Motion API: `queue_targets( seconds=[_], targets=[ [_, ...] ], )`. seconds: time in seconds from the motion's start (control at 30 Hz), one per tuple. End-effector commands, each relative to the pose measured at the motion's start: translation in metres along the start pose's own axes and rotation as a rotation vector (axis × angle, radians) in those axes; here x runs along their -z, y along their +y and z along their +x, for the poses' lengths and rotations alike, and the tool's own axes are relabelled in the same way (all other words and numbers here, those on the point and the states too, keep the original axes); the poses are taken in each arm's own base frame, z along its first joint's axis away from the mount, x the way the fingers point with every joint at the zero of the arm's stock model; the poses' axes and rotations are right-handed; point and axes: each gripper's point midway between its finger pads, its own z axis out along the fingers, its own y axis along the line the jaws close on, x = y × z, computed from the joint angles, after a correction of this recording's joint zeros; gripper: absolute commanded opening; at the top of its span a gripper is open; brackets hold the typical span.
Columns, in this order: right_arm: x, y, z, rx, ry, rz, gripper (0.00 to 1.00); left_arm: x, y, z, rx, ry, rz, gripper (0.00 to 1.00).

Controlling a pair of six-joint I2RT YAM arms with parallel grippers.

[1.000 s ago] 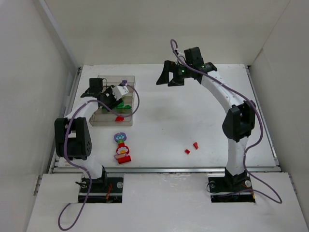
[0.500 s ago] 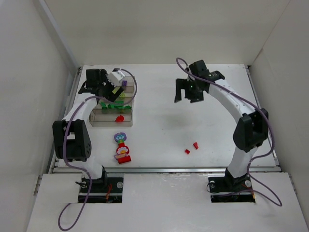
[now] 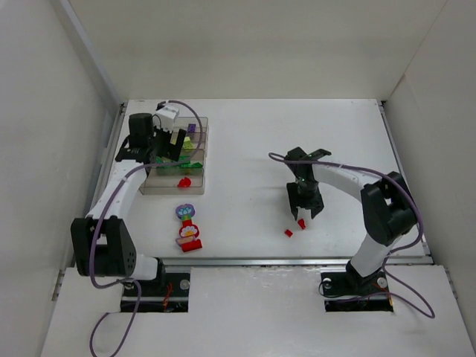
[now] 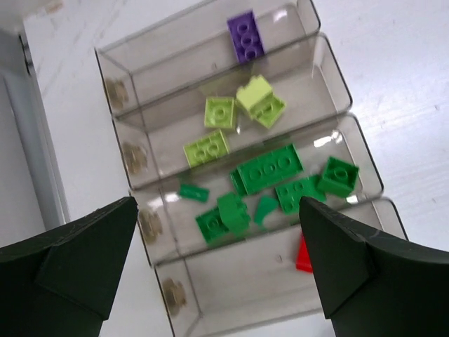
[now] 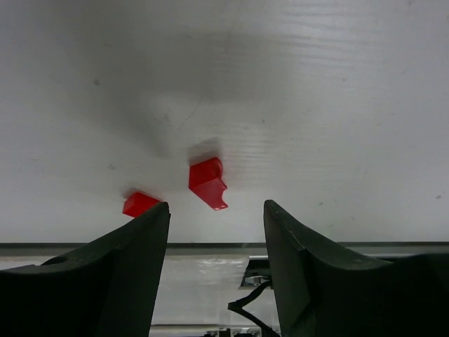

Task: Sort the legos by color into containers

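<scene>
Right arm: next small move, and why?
Probably lower the right gripper straight down and close on the red brick. Its jaws stand open above the table, and in the wrist view the brick lines up with their gap, untouched. A second red brick lies off to one side.

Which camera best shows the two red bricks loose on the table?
The right wrist view: one red brick and the other red brick appear large, just beyond the jaws. The top view shows mere specks; the left wrist view misses them.
</scene>
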Motion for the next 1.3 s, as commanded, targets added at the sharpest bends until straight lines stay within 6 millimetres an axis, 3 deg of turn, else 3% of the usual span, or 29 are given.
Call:
queue_targets(
  seconds=[0.0,0.03,0.1,0.27,0.37,0.5,0.57,0.67,0.8,0.83,0.87,0.93,0.97,1.0,1.03,1.07,1.1,1.17,1.27],
  targets=[
    [0.000,-0.008,0.005,-0.048,-0.022,0.022,0.61,0.027,-0.003,0.022,0.097,0.042,-0.054,1.00],
    [-0.005,-0.009,0.014,-0.047,0.008,0.020,0.61,0.035,-0.004,0.021,0.096,0.026,-0.059,1.00],
    [-0.011,-0.008,0.015,-0.034,0.006,0.007,0.60,0.039,-0.007,0.040,0.108,0.057,-0.070,1.00],
    [-0.031,0.005,0.020,-0.001,0.043,-0.068,0.57,0.054,-0.007,0.042,0.126,0.025,-0.102,1.00],
    [-0.035,0.008,0.012,0.000,0.013,-0.077,0.45,0.056,-0.007,0.048,0.126,0.035,-0.114,1.00],
    [-0.031,0.017,-0.013,0.012,-0.056,-0.099,0.32,0.060,-0.006,0.055,0.125,0.033,-0.137,1.00],
    [-0.040,0.017,-0.014,0.024,-0.035,-0.088,0.26,0.061,-0.006,0.054,0.136,0.024,-0.139,1.00],
    [-0.042,0.022,-0.026,0.051,-0.040,-0.090,0.00,0.063,-0.008,0.056,0.157,0.021,-0.140,1.00],
    [-0.018,0.036,-0.068,0.104,-0.144,-0.090,0.00,0.062,-0.012,0.066,0.167,0.039,-0.135,1.00],
    [-0.007,0.048,-0.081,0.133,-0.186,-0.096,0.00,0.064,-0.010,0.062,0.166,0.019,-0.141,1.00],
    [0.018,0.072,-0.115,0.162,-0.271,-0.133,0.00,0.066,-0.005,0.062,0.184,0.007,-0.160,1.00],
    [0.048,0.110,-0.145,0.261,-0.367,-0.181,0.00,0.069,0.005,0.064,0.202,0.001,-0.201,1.00],
    [0.099,0.154,-0.170,0.331,-0.509,-0.252,0.00,0.072,0.011,0.060,0.217,-0.018,-0.238,1.00],
    [0.092,0.176,-0.176,0.409,-0.505,-0.260,0.00,0.074,0.016,0.062,0.218,-0.011,-0.267,1.00],
    [0.106,0.198,-0.182,0.456,-0.552,-0.293,0.00,0.078,0.025,0.065,0.220,-0.007,-0.330,1.00],
    [0.116,0.229,-0.177,0.520,-0.581,-0.339,0.00,0.080,0.030,0.064,0.244,-0.014,-0.364,1.00],
    [0.132,0.255,-0.188,0.552,-0.648,-0.394,0.00,0.084,0.036,0.068,0.250,-0.009,-0.398,1.00],
    [0.139,0.291,-0.175,0.631,-0.636,-0.537,0.00,0.092,0.049,0.076,0.286,-0.001,-0.488,1.00],
    [0.141,0.306,-0.182,0.670,-0.686,-0.551,0.00,0.100,0.065,0.082,0.324,-0.004,-0.573,1.00]
  ],
)
